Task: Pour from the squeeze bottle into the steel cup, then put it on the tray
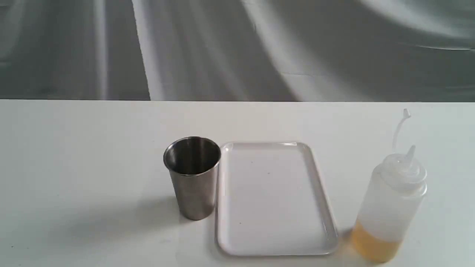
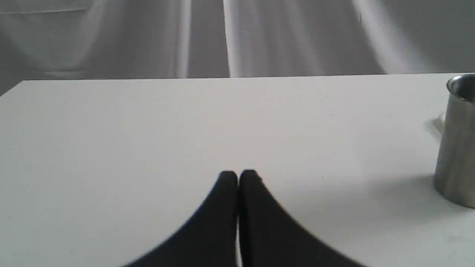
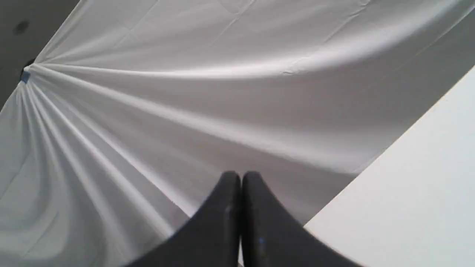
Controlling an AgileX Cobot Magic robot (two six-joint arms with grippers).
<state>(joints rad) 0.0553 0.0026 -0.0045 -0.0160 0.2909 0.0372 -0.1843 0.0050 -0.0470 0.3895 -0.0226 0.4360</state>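
Note:
The steel cup [image 1: 193, 177] stands upright just left of the white tray [image 1: 323, 207], which lies bare at the table's middle. The squeeze bottle [image 1: 389, 207] stands upright to the right of the tray, cap off on its strap, with amber liquid low inside. Neither arm shows in the exterior view. In the left wrist view my left gripper [image 2: 238, 174] is shut on nothing over bare table, with the steel cup [image 2: 455, 142] off to one side. My right gripper [image 3: 241, 175] is shut on nothing and faces the cloth backdrop past the table edge.
A grey draped cloth [image 1: 237, 48] hangs behind the white table [image 1: 74, 167]. The table's far edge runs across the exterior view. Cup and tray stand nearly touching.

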